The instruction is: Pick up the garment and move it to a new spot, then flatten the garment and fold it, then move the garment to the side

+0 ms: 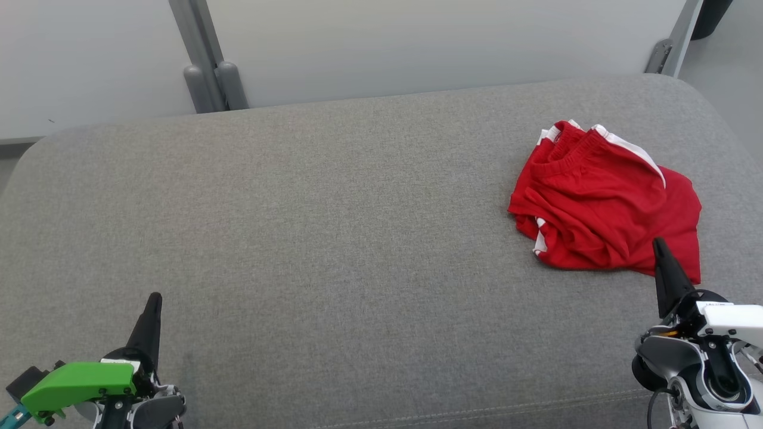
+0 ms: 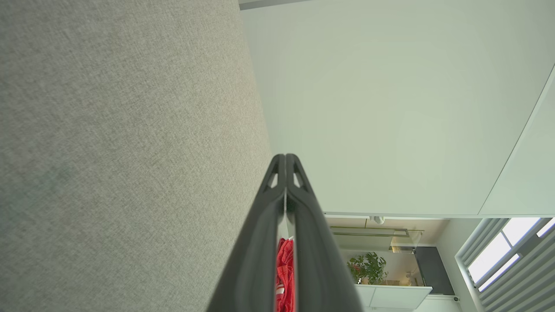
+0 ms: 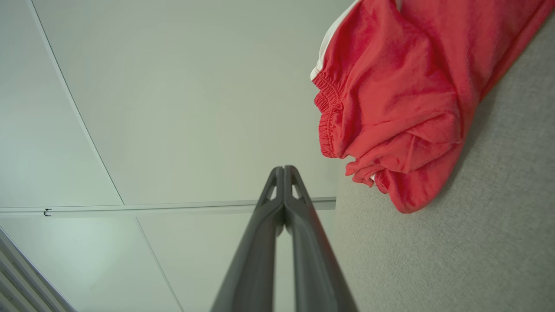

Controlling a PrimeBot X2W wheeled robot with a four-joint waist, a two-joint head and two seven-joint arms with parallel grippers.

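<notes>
At 2 o'clock on the grey fabric cushion [image 1: 334,226] lies the red, white-trimmed cloth garment [image 1: 602,208], loosely bunched: set aside after folding, or awaiting pickup. Left gripper [image 1: 155,297] at 8 o'clock and right gripper [image 1: 658,242] at 4 o'clock rest pinched together, empty, apparently parked.

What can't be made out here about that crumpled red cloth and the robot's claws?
- Head view: the crumpled red garment with white trim folds over itself, hiding its shape; the right gripper covers its near edge.
- Left wrist view: the left gripper hides most of the garment.
- Right wrist view: the top edge crops the garment.
</notes>
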